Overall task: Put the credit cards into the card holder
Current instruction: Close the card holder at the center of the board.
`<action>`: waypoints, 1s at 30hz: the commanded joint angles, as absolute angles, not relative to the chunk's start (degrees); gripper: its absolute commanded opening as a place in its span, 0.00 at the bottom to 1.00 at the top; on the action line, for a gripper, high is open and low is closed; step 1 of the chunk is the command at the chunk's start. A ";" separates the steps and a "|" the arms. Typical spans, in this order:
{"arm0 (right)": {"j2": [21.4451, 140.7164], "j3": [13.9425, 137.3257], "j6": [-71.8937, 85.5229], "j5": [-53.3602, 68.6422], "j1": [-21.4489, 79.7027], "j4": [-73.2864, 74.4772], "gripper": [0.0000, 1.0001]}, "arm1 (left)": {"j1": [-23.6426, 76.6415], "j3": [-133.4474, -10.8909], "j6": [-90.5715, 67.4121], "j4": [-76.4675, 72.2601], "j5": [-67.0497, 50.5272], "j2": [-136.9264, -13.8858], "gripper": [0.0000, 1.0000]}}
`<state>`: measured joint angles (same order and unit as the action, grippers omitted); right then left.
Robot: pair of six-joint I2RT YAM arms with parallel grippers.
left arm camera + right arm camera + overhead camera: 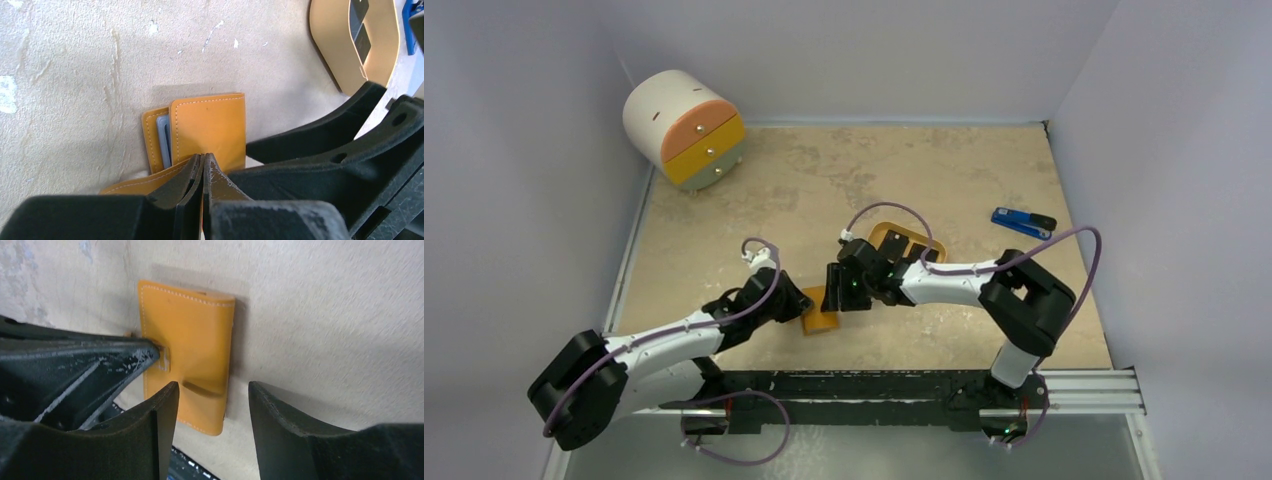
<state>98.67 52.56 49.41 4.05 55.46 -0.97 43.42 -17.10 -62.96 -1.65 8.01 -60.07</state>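
The orange-tan card holder point(822, 320) lies on the table between both arms, its flap partly open over a pale blue-grey inside point(162, 137). My left gripper point(204, 157) is shut on the holder's edge flap, and an orange strip shows between its jaws. From the right wrist view its fingers point(100, 365) meet the snap tab point(164, 359). My right gripper point(212, 390) hovers open just over the card holder point(187, 355), with nothing between its fingers. Dark credit cards point(907, 245) lie in the oval tray; two cards show in the left wrist view.
The orange oval tray point(879, 235) sits just behind the right gripper. A blue-and-black gadget point(1023, 222) lies at the right. A round white drawer unit point(686, 130) stands at the back left. Walls close in three sides.
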 commanded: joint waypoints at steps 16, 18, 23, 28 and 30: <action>98.79 42.86 57.87 19.58 52.16 -19.12 0.57 | 43.61 -11.40 -64.72 9.84 14.28 -54.34 0.00; 99.93 43.23 58.49 20.59 52.12 -20.59 0.56 | 43.62 -10.85 -65.30 10.05 14.44 -54.03 0.00; 103.14 44.52 60.19 22.56 52.11 -23.44 0.56 | 43.64 -9.50 -66.80 10.93 15.26 -52.21 0.00; 104.27 44.66 61.96 22.76 52.12 -25.91 0.55 | 43.62 -9.23 -68.03 12.95 16.40 -50.36 0.00; 104.53 44.65 62.36 22.44 52.10 -26.96 0.54 | 43.59 -9.14 -68.70 14.07 17.08 -49.83 0.00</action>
